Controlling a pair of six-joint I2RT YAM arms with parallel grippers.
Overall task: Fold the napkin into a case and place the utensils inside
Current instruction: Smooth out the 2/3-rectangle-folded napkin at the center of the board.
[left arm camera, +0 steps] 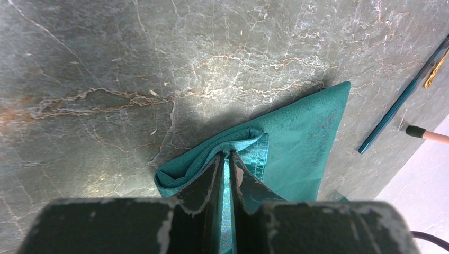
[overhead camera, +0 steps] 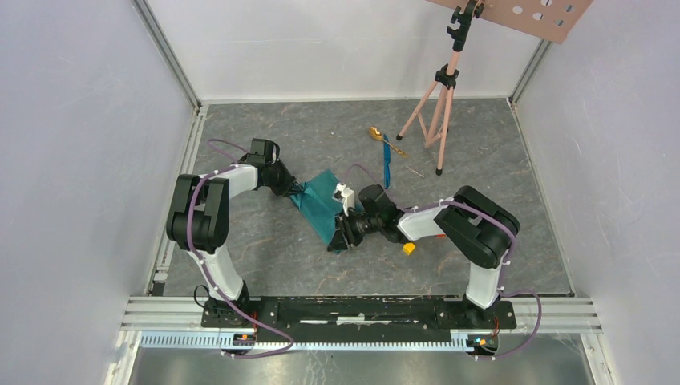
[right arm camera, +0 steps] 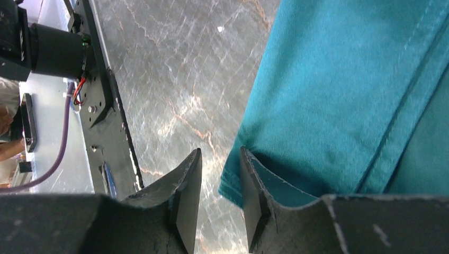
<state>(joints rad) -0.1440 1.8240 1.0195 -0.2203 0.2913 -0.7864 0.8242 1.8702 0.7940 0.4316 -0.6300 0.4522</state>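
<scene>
The teal-green napkin [overhead camera: 323, 205] lies folded in a rough rectangle at the table's middle. My left gripper [overhead camera: 301, 192] is shut on its left folded edge. In the left wrist view the fingertips [left arm camera: 218, 161] pinch a bunched fold of the napkin [left arm camera: 302, 132]. My right gripper [overhead camera: 345, 233] is open at the napkin's near corner. In the right wrist view the napkin [right arm camera: 344, 79] fills the right side, and its corner pokes into the gap beside the right finger [right arm camera: 251, 185]. The gold spoon [overhead camera: 375, 133] and blue knife [overhead camera: 387, 163] lie beyond the napkin. The knife [left arm camera: 400, 103] also shows in the left wrist view.
A pink tripod [overhead camera: 437, 104] stands at the back right, and its foot [left arm camera: 423, 133] shows in the left wrist view. A yellow cube [overhead camera: 409, 249] lies under the right arm. White walls enclose the table. The black base rail [right arm camera: 103, 106] shows in the right wrist view.
</scene>
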